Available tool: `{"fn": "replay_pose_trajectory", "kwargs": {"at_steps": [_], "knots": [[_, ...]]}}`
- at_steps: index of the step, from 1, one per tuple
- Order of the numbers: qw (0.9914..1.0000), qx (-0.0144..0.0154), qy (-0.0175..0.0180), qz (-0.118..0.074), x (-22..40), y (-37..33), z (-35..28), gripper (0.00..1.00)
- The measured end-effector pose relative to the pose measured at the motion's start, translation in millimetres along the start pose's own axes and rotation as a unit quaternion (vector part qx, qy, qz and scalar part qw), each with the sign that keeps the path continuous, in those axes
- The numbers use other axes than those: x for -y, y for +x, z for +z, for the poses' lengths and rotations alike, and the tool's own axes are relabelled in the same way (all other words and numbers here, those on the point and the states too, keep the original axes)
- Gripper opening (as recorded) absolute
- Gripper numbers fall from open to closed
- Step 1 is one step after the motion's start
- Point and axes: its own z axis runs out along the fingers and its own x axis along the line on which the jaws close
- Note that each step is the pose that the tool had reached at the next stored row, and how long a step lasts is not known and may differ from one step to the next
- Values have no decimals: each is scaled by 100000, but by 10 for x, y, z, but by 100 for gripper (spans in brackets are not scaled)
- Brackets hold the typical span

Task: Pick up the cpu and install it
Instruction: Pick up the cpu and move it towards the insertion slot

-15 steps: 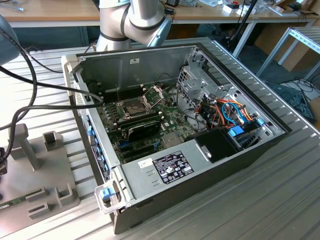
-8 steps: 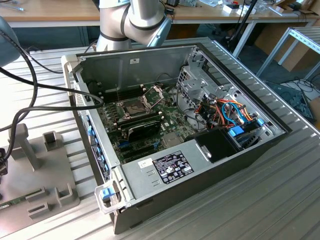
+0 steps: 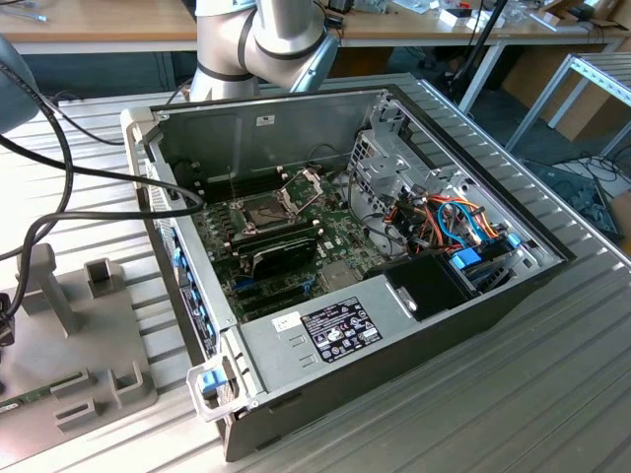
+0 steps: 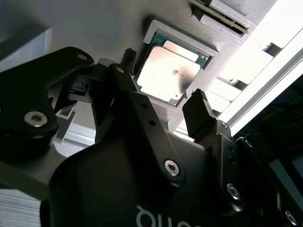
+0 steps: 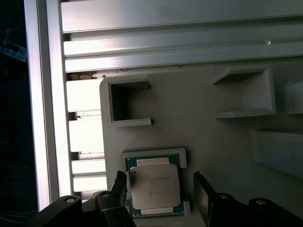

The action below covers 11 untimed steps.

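Observation:
The cpu [image 5: 154,187] is a small square chip with a dull silver top on a green board. It lies flat in a shallow grey holder [image 5: 177,158] on the grey fixture plate [image 5: 199,118]. In the second wrist view the cpu [image 4: 168,73] shines under the light. My gripper [image 5: 161,189] is open just above it, with one black finger [image 5: 120,185] at one side of the chip and the other finger [image 5: 202,189] a small gap off the opposite side. The same gripper [image 4: 164,87] straddles the chip and holds nothing.
In the exterior view an open computer case [image 3: 473,296] sits on a ribbed metal table [image 3: 552,394]. Its motherboard socket [image 3: 264,212] has the shiny retention frame [image 3: 304,182] hinged up, with a black card [image 3: 281,254] beside it. The grey fixture plate [image 3: 108,340] lies at that view's left, and cables [image 3: 59,177] hang above it.

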Motion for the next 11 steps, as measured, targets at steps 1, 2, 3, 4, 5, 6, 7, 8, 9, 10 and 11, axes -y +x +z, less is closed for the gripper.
{"fn": "replay_pose_trajectory", "kwargs": {"at_steps": [1,2,3,4,5,6,7,8,9,10,11], "knots": [[100000,0,-1,3,0,0,0,68],[100000,-1,0,2,0,0,2,68],[100000,0,1,4,1,1,6,68],[100000,-1,0,-5,1,1,11,68],[100000,-3,16,-39,1,1,14,68],[100000,1,17,-74,1,1,18,68],[100000,-4,32,-132,1,2,21,68],[100000,-9,48,-202,1,2,23,68],[99999,-15,72,-316,1,2,25,68],[99999,-15,92,-426,1,2,27,68],[99998,-17,117,-556,1,2,28,68]]}}
